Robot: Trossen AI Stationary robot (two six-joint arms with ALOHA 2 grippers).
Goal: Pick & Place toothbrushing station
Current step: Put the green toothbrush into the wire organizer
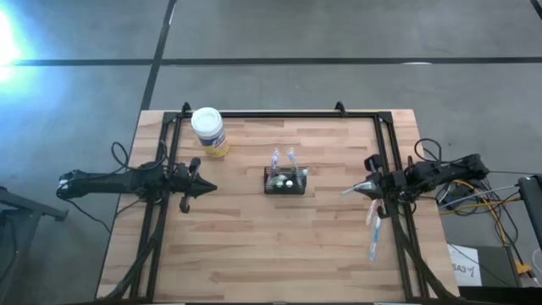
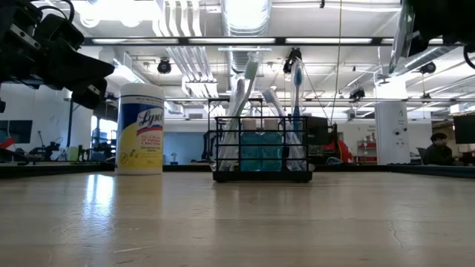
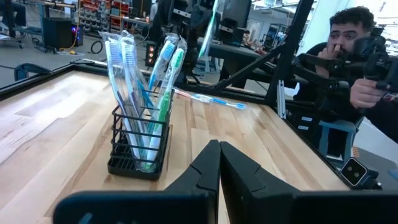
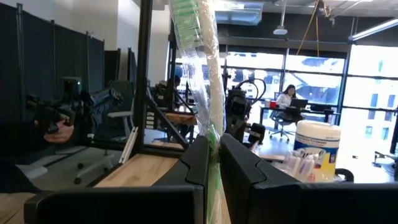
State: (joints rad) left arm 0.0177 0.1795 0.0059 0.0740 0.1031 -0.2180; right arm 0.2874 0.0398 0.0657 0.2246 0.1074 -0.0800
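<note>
A: Start at the right gripper [image 4: 213, 163]. What's it doing?

B: Its fingers are pinched tight on a wrapped toothbrush [image 4: 200, 68], green bristles showing through the clear packaging, which stands up out of the jaws. In the high view that gripper [image 1: 369, 188] sits at the table's right edge, with the wrapped brush sticking out toward the middle.

A: And the left gripper [image 3: 219, 163]?

B: Closed as well, fingertips together with nothing between them. It hovers at the left side of the table [image 1: 254, 246], pointed toward the centre.

A: Where's the toothbrushing station [image 1: 284, 181]?

B: Near the middle of the table, between the two arms and well apart from both. It's the black wire holder, upright, already carrying several wrapped brushes. The wipes canister [image 1: 208, 131] stands behind it toward the left arm's side.

A: Anything else loose?

B: A couple of toothbrushes [image 1: 373, 230] lie on the wood just beside the right gripper.

A: So which step is this?

B: I'd judge the pick is done and the carry has started. Next, the right arm has to go on to the holder, bring the brush upright over an open slot, lower it among the others without tipping the light rack, then release.
</note>
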